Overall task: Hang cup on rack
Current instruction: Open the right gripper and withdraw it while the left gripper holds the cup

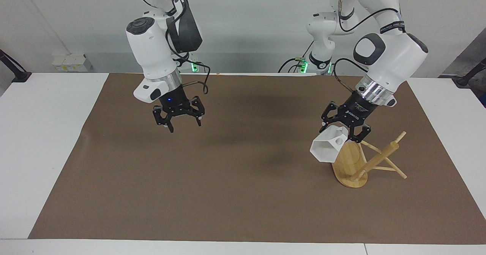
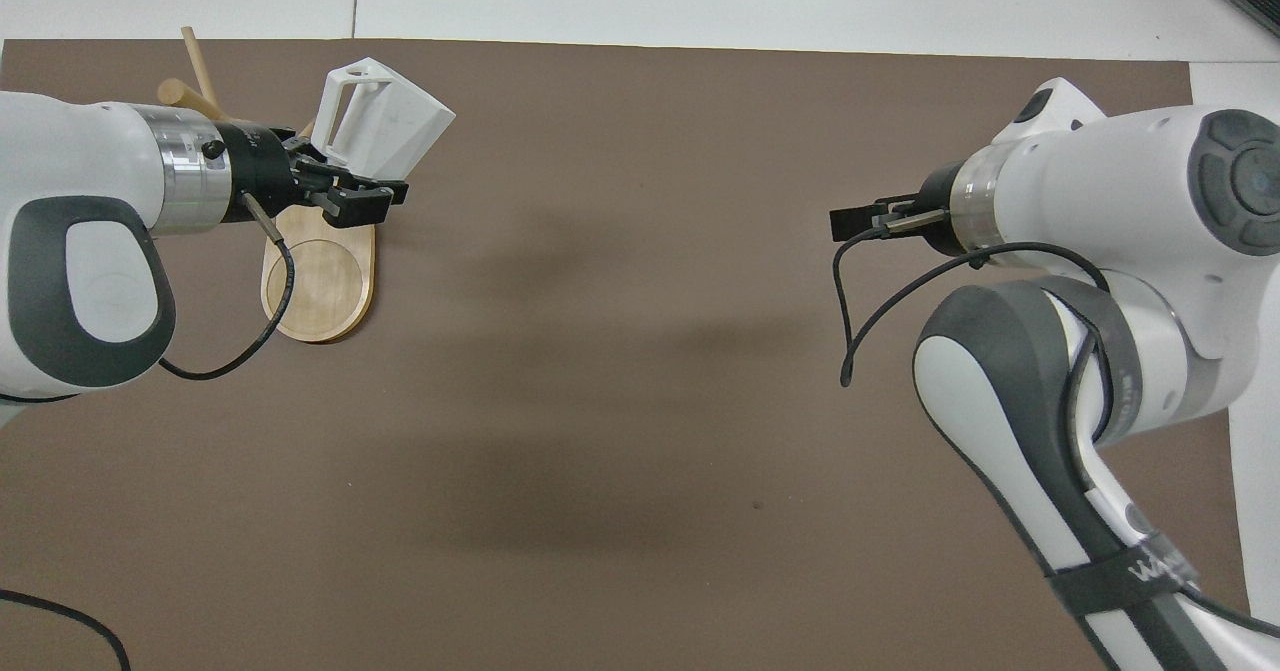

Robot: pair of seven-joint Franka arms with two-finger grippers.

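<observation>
One step is done in the facing view: the left gripper [image 1: 346,132] grips the cup [image 1: 328,147] over the rack [image 1: 351,163], which stands upright toward the left arm's end; hanging remains. The right gripper [image 1: 178,119] waits spread and empty. Its black print is unreadable.

Overhead, the cup [image 2: 380,131] covers the rack [image 2: 320,276]; the right arm's band shows a few letters, hard to read.

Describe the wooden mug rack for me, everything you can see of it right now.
The rack is light bamboo: an oval flat base, a thick central post and thin pegs. It is upright; it stands on the brown mat toward the left arm's end of the table, resting flat on its base. The white cup, held by the left gripper, hangs right at the base's upper edge; whether they touch cannot be told.
</observation>
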